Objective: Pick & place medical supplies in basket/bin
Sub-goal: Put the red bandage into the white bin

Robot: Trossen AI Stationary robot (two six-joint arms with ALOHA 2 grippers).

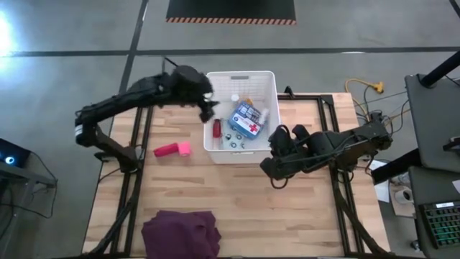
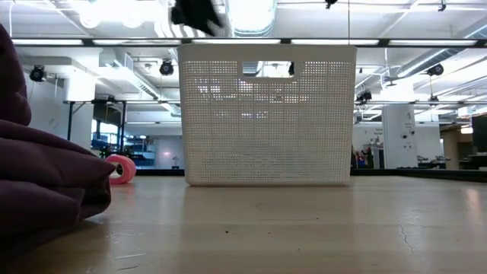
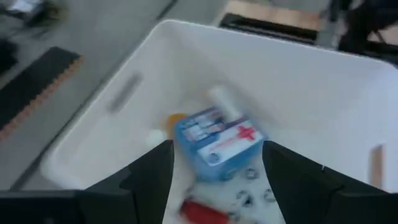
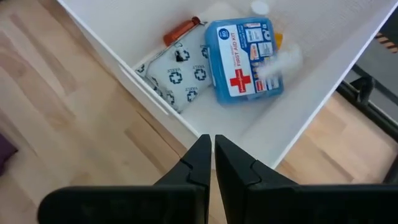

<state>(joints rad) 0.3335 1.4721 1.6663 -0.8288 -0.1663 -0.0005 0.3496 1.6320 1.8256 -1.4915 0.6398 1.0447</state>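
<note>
The white perforated basket [image 1: 267,80] [image 2: 266,114] stands on the far middle of the table. Inside lie the blue first-aid pouch [image 4: 242,59] [image 3: 217,146], the white-blue patterned pouch [image 4: 177,78], the small red bottle [image 4: 180,30] [image 3: 202,211], the white vial [image 3: 224,102] and a bit of orange [image 3: 174,118]. The pink-red tube [image 1: 167,150] [image 2: 120,169] and the pink cube [image 1: 185,148] lie on the table left of the basket. My left gripper [image 1: 208,108] [image 3: 217,186] hangs open above the basket's left wall. My right gripper [image 1: 272,169] [image 4: 211,155] is shut, above the basket's near right corner.
The dark purple cloth [image 1: 180,234] [image 2: 46,183] lies bunched at the near edge, left of the middle. Bare wood spreads between it and the basket. A cable bundle [image 1: 363,90] sits off the far right corner, and a keyboard [image 1: 442,216] sits off the table's right side.
</note>
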